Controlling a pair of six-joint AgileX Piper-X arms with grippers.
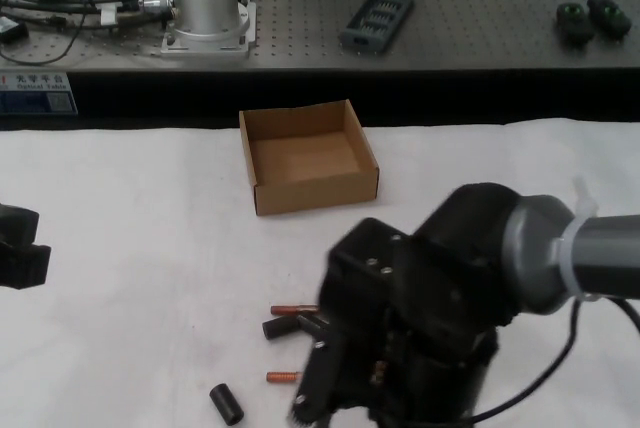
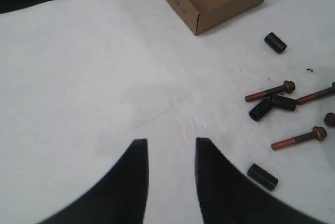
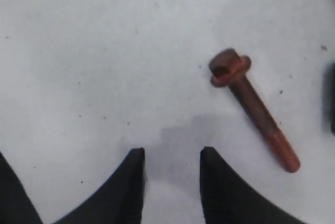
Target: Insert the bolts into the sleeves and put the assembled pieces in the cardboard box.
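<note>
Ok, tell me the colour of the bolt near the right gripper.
The bolt is reddish-brown, lighter orange toward its tip; right wrist view shows it best.

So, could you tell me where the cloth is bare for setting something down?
The cloth between the cardboard box and the left gripper is bare, as is the stretch right of the box. Crowded: the bolts and sleeves by the right gripper.

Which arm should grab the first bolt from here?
Right. The right gripper, open, hangs low over the cloth with a bolt lying close beside it; the left gripper, also open, sits farther back from the scattered sleeves.
</note>
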